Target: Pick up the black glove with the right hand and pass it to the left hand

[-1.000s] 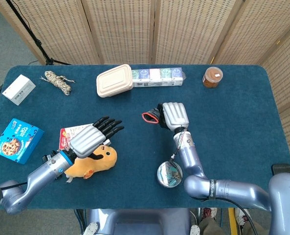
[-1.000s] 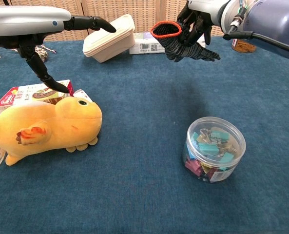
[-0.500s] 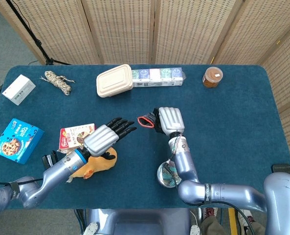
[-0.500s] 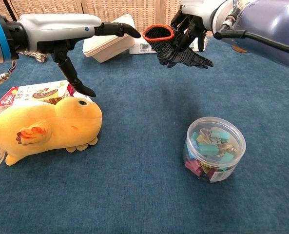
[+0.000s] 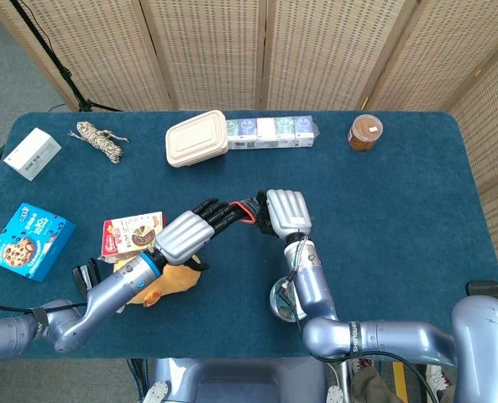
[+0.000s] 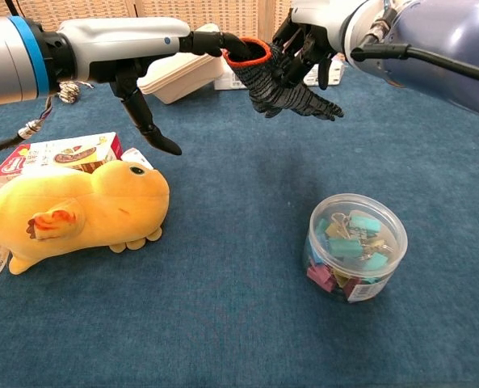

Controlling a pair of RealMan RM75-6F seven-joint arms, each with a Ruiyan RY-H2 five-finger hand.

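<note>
The black glove (image 6: pixel 281 81) with a red cuff hangs in the air above the table's middle, held by my right hand (image 6: pixel 304 36). From overhead only its cuff (image 5: pixel 249 206) shows beside the right hand (image 5: pixel 285 212). My left hand (image 6: pixel 154 56) reaches in from the left with fingers spread, and its fingertips (image 6: pixel 227 44) touch the glove's red cuff. Seen from the head camera, the left hand (image 5: pixel 190 232) points toward the glove, fingers extended and apart, not wrapped around it.
A yellow plush toy (image 6: pixel 69 214) and a snack box (image 6: pixel 45 153) lie under my left arm. A clear tub of binder clips (image 6: pixel 354 246) stands below my right arm. A beige lunch box (image 5: pixel 196 138), a row of cartons (image 5: pixel 269 130) and a jar (image 5: pixel 365 131) line the far edge.
My left hand has moved right until its fingertips reach the glove's cuff. My right hand has carried the glove leftward toward it.
</note>
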